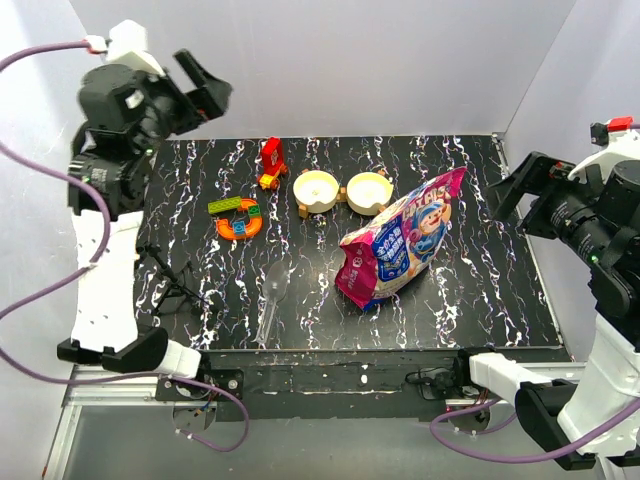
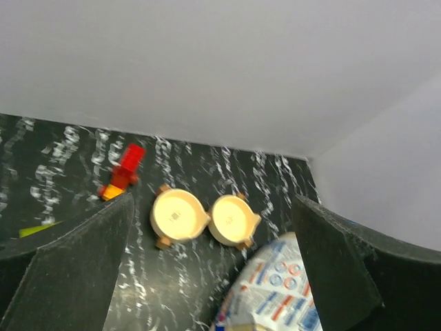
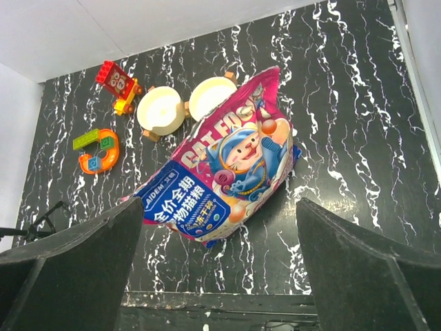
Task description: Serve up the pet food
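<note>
A glossy magenta-and-blue cartoon bag [image 1: 405, 240] lies on its side right of the table's middle. It shows again in the right wrist view [image 3: 227, 165], and its white back in the left wrist view [image 2: 275, 289]. The pet food itself is hidden inside it. Two empty cream bowls [image 1: 316, 190] [image 1: 369, 190] stand joined side by side just behind the bag's top. My left gripper [image 1: 205, 85] hangs open high over the far left corner. At the right edge my right gripper [image 1: 508, 192] is open too, raised above the table. Neither holds anything.
A clear plastic scoop [image 1: 272, 295] lies left of the bag. Behind it are an orange ring toy with blocks [image 1: 238, 218] and a red block toy [image 1: 270, 160]. A small black stand [image 1: 170, 280] sits near the left arm. White walls enclose the table.
</note>
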You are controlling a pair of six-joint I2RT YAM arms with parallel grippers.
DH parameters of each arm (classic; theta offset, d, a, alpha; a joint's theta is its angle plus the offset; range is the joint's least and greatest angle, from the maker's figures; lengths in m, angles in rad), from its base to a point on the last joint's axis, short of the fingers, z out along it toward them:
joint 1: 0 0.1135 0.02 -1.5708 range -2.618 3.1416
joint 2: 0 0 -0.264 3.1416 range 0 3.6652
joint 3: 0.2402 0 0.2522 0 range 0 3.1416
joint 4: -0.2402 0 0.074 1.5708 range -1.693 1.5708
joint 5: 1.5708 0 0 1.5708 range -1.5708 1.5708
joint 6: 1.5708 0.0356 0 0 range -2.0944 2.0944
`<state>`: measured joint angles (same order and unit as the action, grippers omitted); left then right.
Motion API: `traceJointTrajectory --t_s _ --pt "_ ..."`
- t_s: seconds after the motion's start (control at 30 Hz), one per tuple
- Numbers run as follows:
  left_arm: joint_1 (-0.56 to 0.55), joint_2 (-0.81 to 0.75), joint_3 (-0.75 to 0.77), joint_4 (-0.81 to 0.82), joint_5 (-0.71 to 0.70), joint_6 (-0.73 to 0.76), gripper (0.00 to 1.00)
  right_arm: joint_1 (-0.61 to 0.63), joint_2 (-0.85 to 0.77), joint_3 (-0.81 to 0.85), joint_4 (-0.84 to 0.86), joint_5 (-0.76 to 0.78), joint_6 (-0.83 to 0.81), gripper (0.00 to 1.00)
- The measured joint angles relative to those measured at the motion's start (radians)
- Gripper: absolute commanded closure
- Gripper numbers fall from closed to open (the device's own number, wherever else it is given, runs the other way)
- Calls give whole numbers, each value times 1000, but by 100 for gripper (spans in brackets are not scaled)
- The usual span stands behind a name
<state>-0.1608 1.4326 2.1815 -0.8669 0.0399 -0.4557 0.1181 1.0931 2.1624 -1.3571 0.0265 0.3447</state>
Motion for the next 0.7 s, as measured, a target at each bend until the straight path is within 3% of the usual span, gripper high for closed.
traceJointTrajectory --t_s 0.07,0.27,0.43,0.53,0.63,0.7 --pt "-61 23 -6 0 -7 -14 2 0 -3 -18 -3 0 5 2" --pt "-423 139 -17 8 -39 -41 4 0 -63 -146 -9 4 71 2" --pt "-553 333 24 16 -15 -68 15 0 -60 -217 -2 -33 155 3" --pt "-599 469 71 12 26 -80 25 0 -48 -270 5 -75 220 11" --pt "-634 592 127 6 62 -89 30 0 -24 -312 23 -117 291 27" --pt "-653 647 146 6 84 -96 30 -6 -5 -330 35 -137 334 30"
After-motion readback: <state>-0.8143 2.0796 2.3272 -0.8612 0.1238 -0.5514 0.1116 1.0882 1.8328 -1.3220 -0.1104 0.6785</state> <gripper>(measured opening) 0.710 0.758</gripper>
